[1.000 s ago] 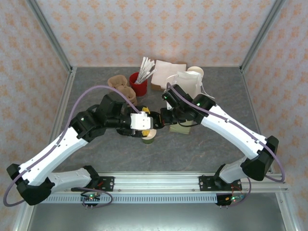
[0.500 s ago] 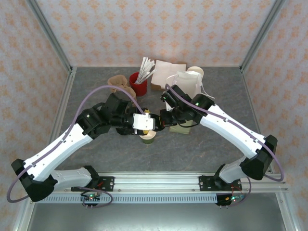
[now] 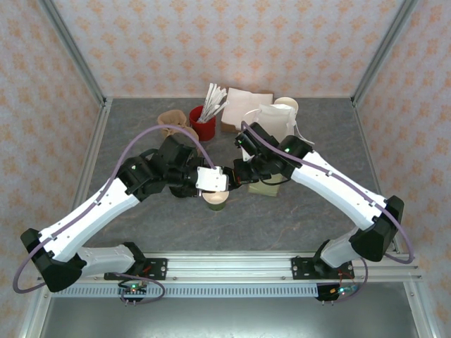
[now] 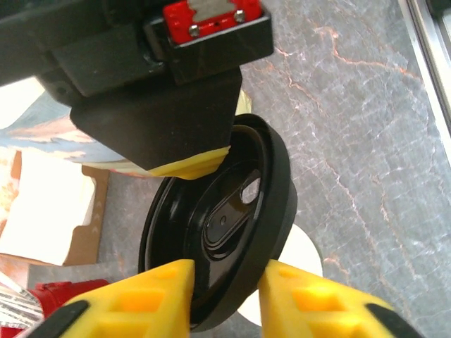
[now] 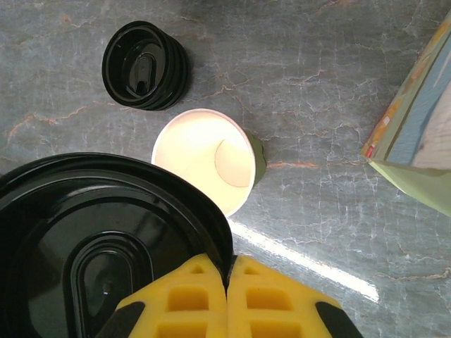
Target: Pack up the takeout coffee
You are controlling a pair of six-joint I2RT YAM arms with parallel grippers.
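The paper cup (image 3: 215, 200) stands open on the table, dark olive outside and cream inside (image 5: 204, 158), with no lid on it. Just above it the black lid (image 4: 218, 218) hangs tilted between both grippers. My right gripper (image 5: 227, 271) is shut on the lid's rim (image 5: 106, 239), and one of its yellow fingers (image 4: 190, 165) shows at the lid's upper edge. My left gripper (image 4: 227, 271) pinches the opposite edge, a yellow pad touching each face. In the top view the grippers meet over the cup, left (image 3: 220, 184) and right (image 3: 236, 176).
A loose stack of black lids (image 5: 144, 65) sits beside the cup. A pale green bag (image 5: 416, 141) stands to its right. At the back are a red cup of sticks (image 3: 203, 123), napkins (image 3: 246, 102), a white bag (image 3: 275, 123) and stacked cups (image 3: 287, 105).
My left arm has moved only a little, its gripper closing on the lid held by the right gripper. The right arm and the cup have barely moved.
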